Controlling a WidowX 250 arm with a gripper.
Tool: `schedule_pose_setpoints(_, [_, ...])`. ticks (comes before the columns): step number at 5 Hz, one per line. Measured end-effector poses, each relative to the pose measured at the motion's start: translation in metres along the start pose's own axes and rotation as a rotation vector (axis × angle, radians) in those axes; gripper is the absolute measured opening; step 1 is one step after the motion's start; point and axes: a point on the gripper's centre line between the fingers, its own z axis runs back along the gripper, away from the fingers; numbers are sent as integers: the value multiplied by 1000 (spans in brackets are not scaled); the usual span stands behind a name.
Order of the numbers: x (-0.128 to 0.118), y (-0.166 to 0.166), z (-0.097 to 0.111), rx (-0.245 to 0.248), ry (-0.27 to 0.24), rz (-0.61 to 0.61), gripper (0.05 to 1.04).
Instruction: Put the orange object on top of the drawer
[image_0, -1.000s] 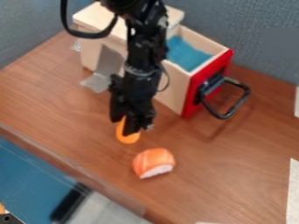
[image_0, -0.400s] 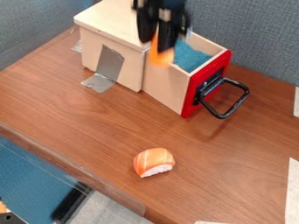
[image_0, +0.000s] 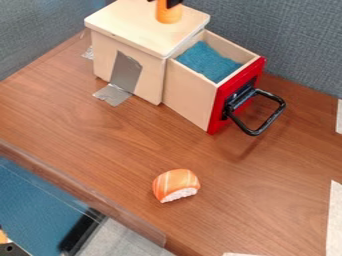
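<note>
Orange obj. (image_0: 168, 15) has been moved back over wooden top (image_0: 130, 24), clamped in gripper (image_0: 163, 2); should be lowered gently, approx. upright, released once seated.

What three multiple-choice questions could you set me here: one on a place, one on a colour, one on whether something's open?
1. Where does the orange object show?
A. beside the sushi
B. hanging from the handle
C. at the top of the wooden box

2. What colour is the front of the drawer?
A. green
B. red
C. white

3. How does the drawer stand?
A. pulled open
B. fully shut
C. upside down

1: C, its lower end shows against the box's pale top.
2: B, the panel bearing the handle is red.
3: A, the blue lining inside shows.
</note>
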Motion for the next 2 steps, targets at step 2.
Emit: schedule_pose_setpoints(2, [2,48,-19,39,56,63,495])
